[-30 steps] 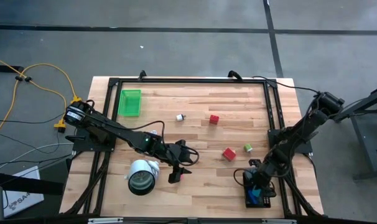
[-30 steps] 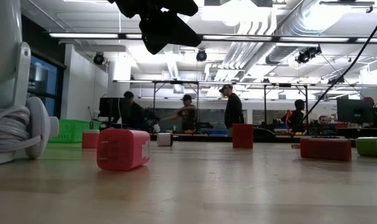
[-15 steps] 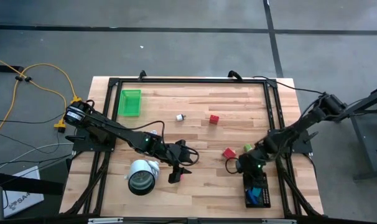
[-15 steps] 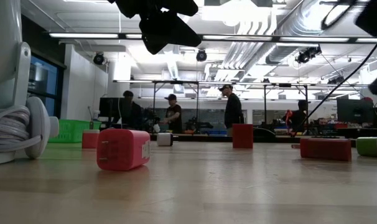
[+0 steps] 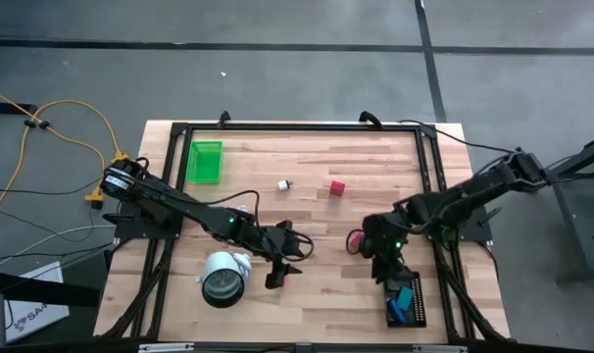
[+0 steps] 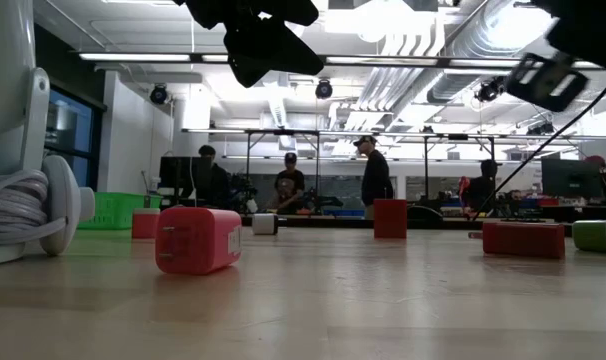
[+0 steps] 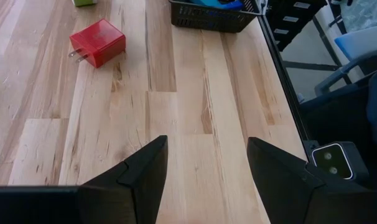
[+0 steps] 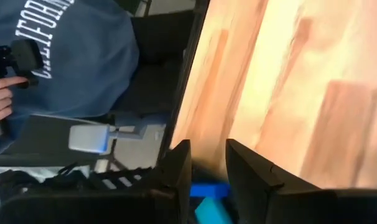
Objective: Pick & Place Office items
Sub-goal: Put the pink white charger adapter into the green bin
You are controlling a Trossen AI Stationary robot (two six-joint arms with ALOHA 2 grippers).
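Office items lay scattered over the table (image 5: 307,221). I read places from the overhead camera, with the far edge as twelve. A white bit (image 5: 283,184) and a red block (image 5: 336,187) sat near each other at about twelve of centre. A second red block (image 5: 355,239) lay at roughly four, and a pink-red block (image 5: 289,277) at six. The black tray (image 5: 405,304) at five o'clock, near the front edge, held blue and teal bits (image 5: 403,299). The green tray (image 5: 206,162) sat at ten and the big white device with a coiled cord at seven.

The left gripper (image 5: 277,275) hung high at six o'clock, just beside the pink-red block. In its wrist camera its fingers (image 7: 145,168) stood wide apart, with bare wood between them. A red block with two prongs (image 7: 97,42) and the black tray lay ahead of it, well apart.

The right gripper (image 5: 375,253) was at four o'clock, between the second red block and the black tray. In its wrist camera its fingers (image 8: 179,165) stood a little apart, and I could see nothing clamped between them. Blue and teal bits showed low in the gap.

From table height I also saw a green cube (image 6: 597,235) at the far right. Beyond the table edge stood a person in a blue sweatshirt (image 8: 64,56).
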